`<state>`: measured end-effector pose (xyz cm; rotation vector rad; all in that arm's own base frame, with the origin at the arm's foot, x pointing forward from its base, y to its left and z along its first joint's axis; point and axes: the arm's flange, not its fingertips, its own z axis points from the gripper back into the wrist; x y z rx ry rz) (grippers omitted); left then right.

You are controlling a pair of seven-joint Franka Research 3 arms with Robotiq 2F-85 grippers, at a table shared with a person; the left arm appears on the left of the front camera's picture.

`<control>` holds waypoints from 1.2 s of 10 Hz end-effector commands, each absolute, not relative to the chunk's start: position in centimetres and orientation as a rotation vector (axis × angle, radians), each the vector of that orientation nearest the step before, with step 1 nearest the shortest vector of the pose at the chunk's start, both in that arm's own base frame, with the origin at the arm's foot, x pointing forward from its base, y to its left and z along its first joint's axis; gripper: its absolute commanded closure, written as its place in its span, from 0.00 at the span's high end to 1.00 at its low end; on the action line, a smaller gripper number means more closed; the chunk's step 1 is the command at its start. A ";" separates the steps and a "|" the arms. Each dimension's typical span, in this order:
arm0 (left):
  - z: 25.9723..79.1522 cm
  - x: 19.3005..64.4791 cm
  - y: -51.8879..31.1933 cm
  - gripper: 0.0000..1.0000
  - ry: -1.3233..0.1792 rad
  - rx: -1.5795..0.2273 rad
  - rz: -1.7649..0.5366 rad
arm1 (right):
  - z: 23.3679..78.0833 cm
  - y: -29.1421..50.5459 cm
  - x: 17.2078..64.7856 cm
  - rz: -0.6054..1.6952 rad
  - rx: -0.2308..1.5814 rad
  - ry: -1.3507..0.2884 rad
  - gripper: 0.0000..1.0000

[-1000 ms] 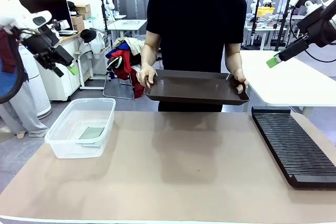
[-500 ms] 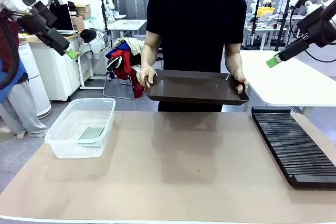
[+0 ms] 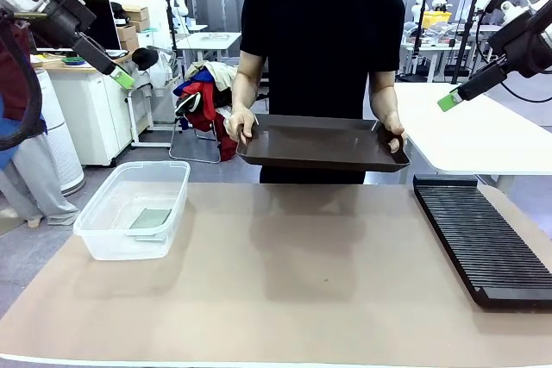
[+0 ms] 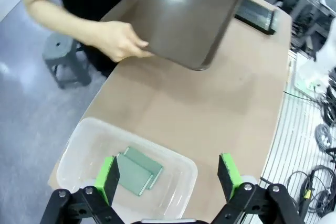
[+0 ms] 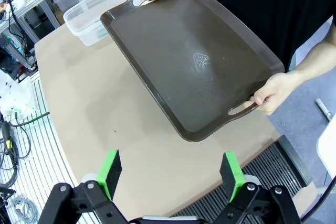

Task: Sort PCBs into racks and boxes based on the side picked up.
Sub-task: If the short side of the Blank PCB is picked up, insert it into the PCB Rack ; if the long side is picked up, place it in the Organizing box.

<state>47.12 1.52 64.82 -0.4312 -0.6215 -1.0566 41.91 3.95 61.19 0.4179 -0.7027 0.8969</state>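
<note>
Two greenish-grey PCBs [image 4: 136,168] lie overlapping on the floor of the clear box [image 4: 92,125], which stands at the table's left [image 3: 129,243]; from the front they show as a flat patch [image 3: 152,217]. The long black rack [image 3: 483,239] lies along the right side, without boards in the slots that show. My left gripper [image 3: 122,77] hangs high above and behind the box, open [image 4: 168,177] and holding nothing. High at the right, my right gripper [image 3: 448,100] is also open [image 5: 170,170] and holding nothing.
A person at the far side holds a dark brown tray [image 3: 319,154] level with both hands above the table's far edge; it looks bare inside [image 5: 184,61]. A white table [image 3: 483,135] stands behind on the right. The beige tabletop [image 3: 302,282] lies between box and rack.
My left gripper has risen and swung up over the last second. The right arm, the person and the tray have stayed still.
</note>
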 end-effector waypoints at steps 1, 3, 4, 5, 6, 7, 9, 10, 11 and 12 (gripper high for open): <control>65.0 46.6 2.0 1.00 -0.634 -0.489 -1.164 | 61.1 4.0 41.9 0.903 0.436 -0.708 1.00; 64.7 46.7 1.5 1.00 -0.656 -0.494 -1.178 | 61.1 4.0 41.9 0.903 0.436 -0.708 1.00; 63.7 48.3 1.7 1.00 -0.645 -0.474 -1.087 | 61.1 4.0 41.9 0.903 0.436 -0.708 1.00; 64.8 46.4 1.2 1.00 -0.620 -0.462 -1.167 | 61.1 4.0 41.9 0.903 0.436 -0.708 1.00; 64.8 46.4 1.2 1.00 -0.620 -0.462 -1.167 | 61.1 4.0 41.9 0.903 0.436 -0.708 1.00; 64.8 46.4 1.2 1.00 -0.620 -0.462 -1.167 | 61.1 4.0 41.9 0.903 0.436 -0.708 1.00; 64.8 46.4 1.2 1.00 -0.620 -0.462 -1.167 | 61.1 4.0 41.9 0.903 0.436 -0.708 1.00; 64.8 46.4 1.2 1.00 -0.620 -0.462 -1.167 | 61.1 4.0 41.9 0.903 0.436 -0.708 1.00; 64.8 46.4 1.2 1.00 -0.620 -0.462 -1.167 | 61.1 4.0 41.9 0.903 0.436 -0.708 1.00; 64.8 46.4 1.2 1.00 -0.620 -0.462 -1.167 | 61.1 4.0 41.9 0.903 0.436 -0.708 1.00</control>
